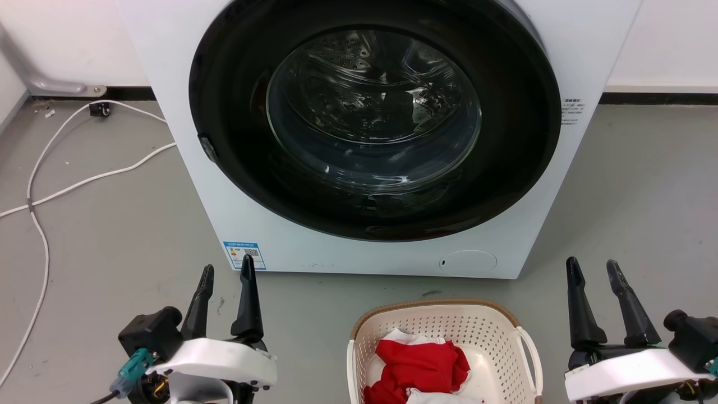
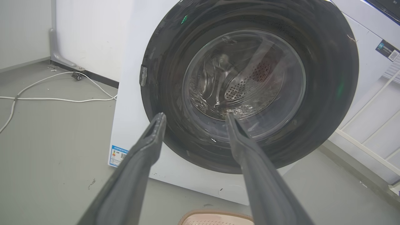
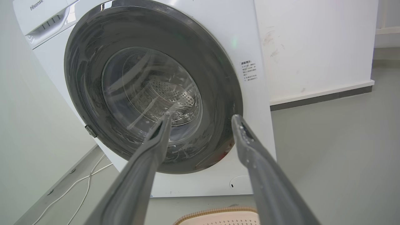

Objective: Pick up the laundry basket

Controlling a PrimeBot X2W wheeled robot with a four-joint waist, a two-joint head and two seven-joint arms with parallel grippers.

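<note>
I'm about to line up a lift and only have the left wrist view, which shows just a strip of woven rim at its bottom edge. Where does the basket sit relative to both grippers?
Observer: In the head view, the laundry basket stands on the floor before the washer. It is between the left gripper and the right gripper, nearer the right one.
Operator: Is it empty?
Observer: No, red clothing and some white fabric lie inside.
Operator: Is the right gripper ready?
Observer: It is open, fingers apart, holding nothing.
Operator: Any handle on that side?
Observer: Yes, a white loop handle faces the right gripper.
</note>
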